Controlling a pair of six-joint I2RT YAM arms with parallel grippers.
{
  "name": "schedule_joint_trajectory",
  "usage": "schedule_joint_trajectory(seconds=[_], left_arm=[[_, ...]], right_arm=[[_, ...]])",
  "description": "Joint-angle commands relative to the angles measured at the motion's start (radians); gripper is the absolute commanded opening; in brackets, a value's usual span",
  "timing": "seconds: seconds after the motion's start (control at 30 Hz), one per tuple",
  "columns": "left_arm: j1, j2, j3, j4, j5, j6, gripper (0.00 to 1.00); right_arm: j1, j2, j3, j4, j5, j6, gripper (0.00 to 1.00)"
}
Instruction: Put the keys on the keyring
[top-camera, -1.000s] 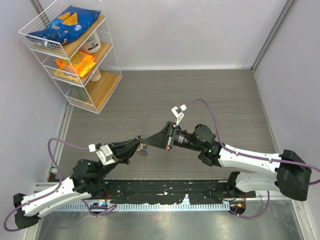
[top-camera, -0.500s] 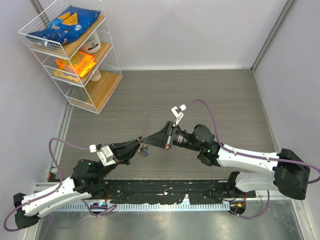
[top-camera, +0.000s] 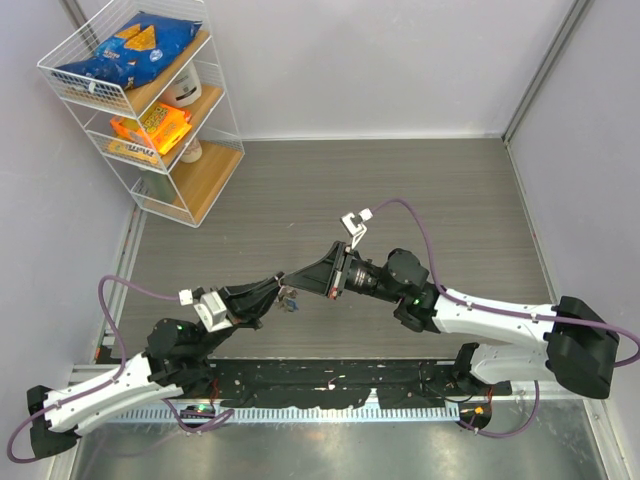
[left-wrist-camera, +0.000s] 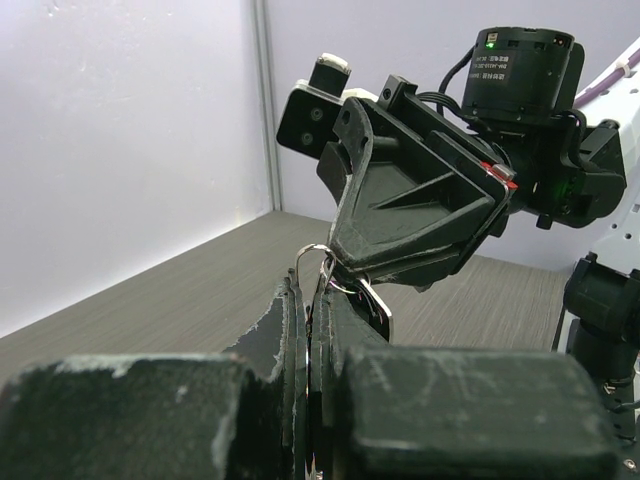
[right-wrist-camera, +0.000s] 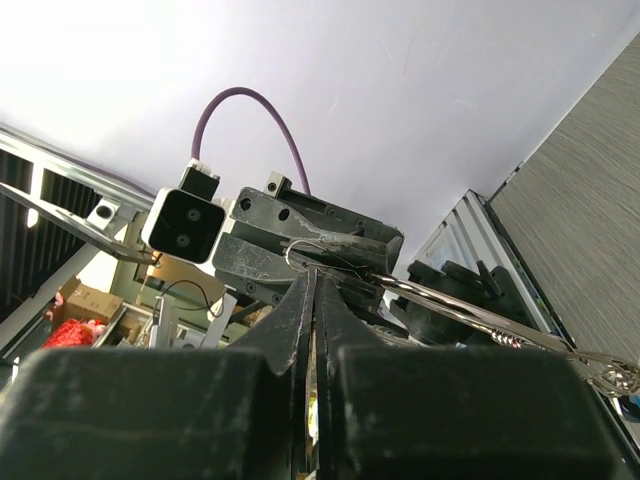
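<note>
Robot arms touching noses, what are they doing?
The two arms meet in mid-air above the table. The left tool and the right tool are both pinched shut, tip to tip, with the thin wire keyring poking up between them. Small keys dangle beside it. Which tool grips which piece is too tiny to tell, so the threading looks underway, not finished.

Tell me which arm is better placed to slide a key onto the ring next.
Right, probably. The left claw is shut beneath the keyring, whose loop stands up from it, steadying it; the right claw, shut too, meets that loop from the side, beside the keys.
</note>
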Motion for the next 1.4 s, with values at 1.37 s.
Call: schedule_joint_trajectory(seconds=[1.37], left_arm=[[0.001,0.01,-0.092,0.294,0.026,0.068,0.0]], right_arm=[[0.009,0.064,-0.073,0.141,0.123,0.176,0.06]])
